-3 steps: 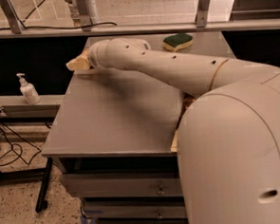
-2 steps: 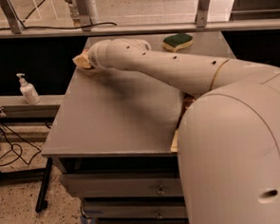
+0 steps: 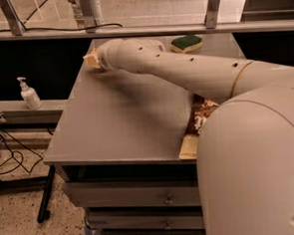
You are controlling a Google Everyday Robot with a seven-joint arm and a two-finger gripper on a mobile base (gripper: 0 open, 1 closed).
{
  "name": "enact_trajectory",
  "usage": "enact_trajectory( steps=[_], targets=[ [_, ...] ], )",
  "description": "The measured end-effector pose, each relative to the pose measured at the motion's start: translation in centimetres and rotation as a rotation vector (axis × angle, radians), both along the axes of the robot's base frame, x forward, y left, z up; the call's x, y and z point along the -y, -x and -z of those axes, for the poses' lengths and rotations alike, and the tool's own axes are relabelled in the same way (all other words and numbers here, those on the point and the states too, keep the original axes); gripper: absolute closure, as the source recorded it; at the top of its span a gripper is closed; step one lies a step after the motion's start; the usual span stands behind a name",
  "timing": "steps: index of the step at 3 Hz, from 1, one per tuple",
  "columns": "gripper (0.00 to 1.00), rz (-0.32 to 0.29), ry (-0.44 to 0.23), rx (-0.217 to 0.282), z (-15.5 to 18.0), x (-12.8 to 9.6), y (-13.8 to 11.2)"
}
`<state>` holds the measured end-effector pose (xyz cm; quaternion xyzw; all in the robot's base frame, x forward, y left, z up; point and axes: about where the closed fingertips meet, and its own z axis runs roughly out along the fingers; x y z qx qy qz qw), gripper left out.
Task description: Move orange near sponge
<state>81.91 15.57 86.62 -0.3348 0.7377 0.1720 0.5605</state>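
The robot's pale arm [image 3: 184, 70] stretches from its big rounded body [image 3: 255, 168] at the near right, over the grey table [image 3: 112, 126], to the table's far left corner. At the end of the arm the gripper [image 3: 91, 59] sits low over that corner, close to the far edge. Only a small tan part of it pokes out to the left of the thick wrist. The wrist hides the rest, so whether the gripper is apart, together or clamped on something cannot be told.

The orange does not show anywhere on the bare part of the table, and where it lies cannot be told. The sponge [image 3: 186, 43], dark green on top and yellow below, lies flat at the far edge of the table, right of the middle. It is well apart from the gripper, with the arm's upper section crossing the table just in front of it.

A brown and tan chip bag [image 3: 199, 120] lies at the near right of the table, partly covered by the arm and the robot's body, with one corner reaching the table's near edge. Drawers [image 3: 142, 199] sit under the tabletop. To the left, off the table, a white pump bottle [image 3: 29, 95] stands upright on a low ledge, and black cables [image 3: 4, 153] trail on the speckled floor below it
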Motion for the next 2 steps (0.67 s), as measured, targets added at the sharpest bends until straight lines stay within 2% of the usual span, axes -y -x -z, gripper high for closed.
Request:
enact_trajectory(
  steps=[1,2],
  targets=[
    [1.00,0.012,0.019,0.033,-1.5,2.2,0.8],
    [1.00,0.013,0.030,0.063,-2.6,5.4,2.5]
  ],
)
